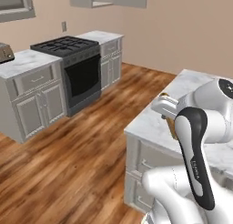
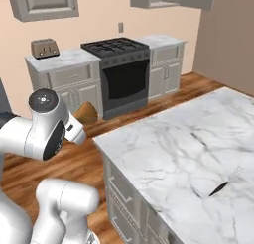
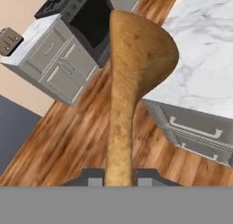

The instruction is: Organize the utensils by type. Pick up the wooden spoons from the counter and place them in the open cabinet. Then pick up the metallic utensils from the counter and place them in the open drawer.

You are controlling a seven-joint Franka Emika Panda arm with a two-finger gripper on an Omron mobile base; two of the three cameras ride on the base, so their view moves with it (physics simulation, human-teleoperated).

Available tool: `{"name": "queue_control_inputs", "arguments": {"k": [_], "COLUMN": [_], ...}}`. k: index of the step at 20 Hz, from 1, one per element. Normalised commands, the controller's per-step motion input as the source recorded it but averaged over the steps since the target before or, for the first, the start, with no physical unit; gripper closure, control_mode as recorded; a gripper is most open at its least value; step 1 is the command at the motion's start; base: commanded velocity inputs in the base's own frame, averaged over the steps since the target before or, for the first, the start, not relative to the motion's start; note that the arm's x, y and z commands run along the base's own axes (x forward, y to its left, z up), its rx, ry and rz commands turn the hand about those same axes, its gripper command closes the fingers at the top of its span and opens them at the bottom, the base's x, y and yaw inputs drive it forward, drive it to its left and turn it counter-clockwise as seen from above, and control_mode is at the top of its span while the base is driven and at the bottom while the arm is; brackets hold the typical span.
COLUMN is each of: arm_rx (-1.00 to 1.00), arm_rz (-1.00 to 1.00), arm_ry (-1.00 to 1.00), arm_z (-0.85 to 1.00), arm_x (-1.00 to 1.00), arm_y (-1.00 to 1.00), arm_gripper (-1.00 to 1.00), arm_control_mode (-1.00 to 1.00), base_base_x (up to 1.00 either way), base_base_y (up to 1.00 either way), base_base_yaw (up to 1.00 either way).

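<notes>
Holding the wooden spoon [image 3: 129, 77] by its handle, the gripper [image 3: 119, 178] is clamped narrow, off the counter [image 2: 168, 153] edge over wood floor (hand view); right base view adds the dark-handled utensil [image 2: 222, 185] lying on marble.

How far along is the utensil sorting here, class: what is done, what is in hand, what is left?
Done: the wooden spoon is off the counter. In hand: the gripper is shut on its handle, with the bowl out over the floor beside the counter's edge. Left: placing it in the cabinet, then moving the dark-handled utensil on the marble to the drawer.
</notes>
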Motion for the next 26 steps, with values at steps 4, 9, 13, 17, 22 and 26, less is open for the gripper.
{"name": "queue_control_inputs", "arguments": {"k": [4,9,13,17,22,26], "arm_rx": [0.0,0.0,0.0,0.0,0.0,0.0], "arm_rz": [0.0,0.0,0.0,0.0,0.0,0.0], "arm_ry": [0.0,0.0,0.0,0.0,0.0,0.0], "arm_z": [0.0,0.0,0.0,0.0,0.0,0.0], "arm_x": [0.0,0.0,0.0,0.0,0.0,0.0], "arm_y": [0.0,0.0,0.0,0.0,0.0,0.0], "arm_gripper": [1.0,1.0,1.0,1.0,1.0,1.0], "arm_control_mode": [1.0,1.0,1.0,1.0,1.0,1.0], "base_base_x": [0.39,0.32,0.29,0.4,0.53,0.67], "base_base_y": [0.97,0.94,0.81,0.69,0.7,0.72], "base_base_yaw": [0.23,0.15,0.03,-0.23,-0.48,-0.55]}}
